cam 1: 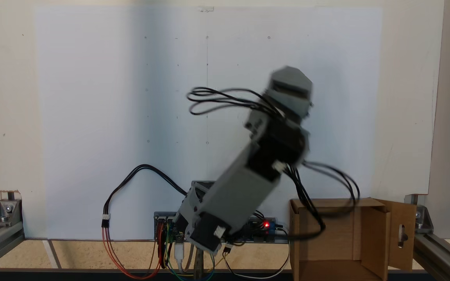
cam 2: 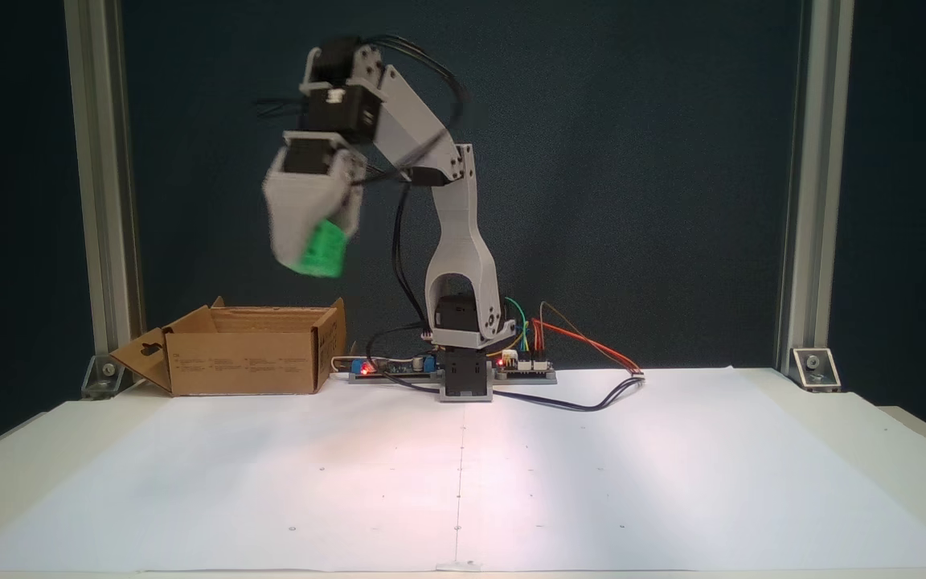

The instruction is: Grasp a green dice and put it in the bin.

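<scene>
In a fixed view the green dice point(cam 2: 320, 251) hangs in the air, blurred by motion, with my gripper point(cam 2: 314, 256) shut on it. It sits well above the table, over the white paper in front of the bin point(cam 2: 246, 362). The bin is an open brown cardboard box at the left of that view, its slotted flap folded out. In the other fixed view, from above, the bin point(cam 1: 334, 238) lies at the lower right, and the blurred arm reaches up and to the right, hiding the dice and the fingers.
White paper point(cam 2: 463, 474) covers the table. The arm's base and controller boards point(cam 2: 463, 370) with coloured wires stand at the back centre. Aluminium frame posts point(cam 2: 101, 185) rise at both sides, with brackets at their feet.
</scene>
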`<control>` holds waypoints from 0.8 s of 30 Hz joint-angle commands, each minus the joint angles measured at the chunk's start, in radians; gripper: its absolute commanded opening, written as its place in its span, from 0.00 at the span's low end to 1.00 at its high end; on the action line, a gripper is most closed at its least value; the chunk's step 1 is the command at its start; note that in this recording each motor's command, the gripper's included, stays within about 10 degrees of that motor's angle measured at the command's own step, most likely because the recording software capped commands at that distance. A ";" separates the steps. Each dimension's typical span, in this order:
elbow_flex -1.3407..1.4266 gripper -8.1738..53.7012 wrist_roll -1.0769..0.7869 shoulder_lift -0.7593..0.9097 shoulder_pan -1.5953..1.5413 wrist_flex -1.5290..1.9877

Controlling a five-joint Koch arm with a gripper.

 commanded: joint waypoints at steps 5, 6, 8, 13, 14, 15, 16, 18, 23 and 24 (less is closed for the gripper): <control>-0.034 0.32 0.021 0.095 0.400 0.038; -0.034 0.32 0.000 0.095 0.472 0.037; -0.034 0.32 -0.040 0.095 0.618 0.034; -0.035 0.32 -0.084 0.095 0.956 0.012; -0.034 0.32 -0.107 0.095 1.014 0.008; -0.035 0.32 -0.123 0.091 1.065 0.005; -0.035 0.32 -0.132 0.071 1.114 0.005; -0.034 0.32 -0.155 0.008 1.181 0.003; 0.078 0.32 -0.224 -0.115 1.269 -0.011; 0.147 0.32 -0.236 -0.121 1.269 -0.040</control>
